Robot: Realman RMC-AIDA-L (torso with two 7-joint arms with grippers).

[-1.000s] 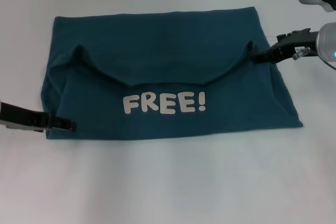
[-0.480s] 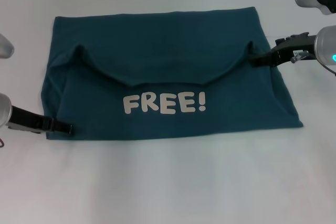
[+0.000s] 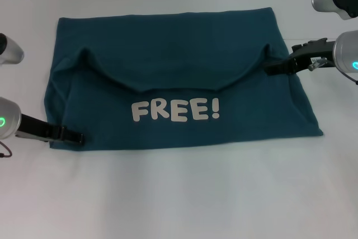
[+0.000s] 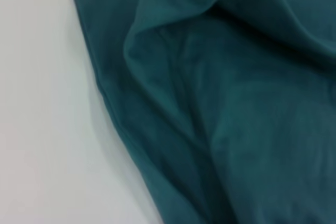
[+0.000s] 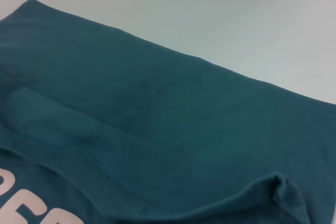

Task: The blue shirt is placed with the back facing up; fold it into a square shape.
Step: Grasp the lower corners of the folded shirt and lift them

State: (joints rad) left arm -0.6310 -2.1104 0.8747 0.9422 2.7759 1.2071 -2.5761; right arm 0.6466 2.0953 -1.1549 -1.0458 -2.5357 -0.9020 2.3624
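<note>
The left tool (image 3: 75, 136) sits low at the near left corner of the blue shirt (image 3: 173, 43), its tip at the hem; whether it is apart or together I cannot tell. The shirt lies spread on the white bench (image 3: 179, 194), partly folded, with a near flap turned over showing white "FREE!" lettering (image 3: 175, 110). Farther back, the right tool (image 3: 274, 66) touches the shirt's right edge where the fold bunches up; whether it is clamped on the cloth I cannot tell.
</note>
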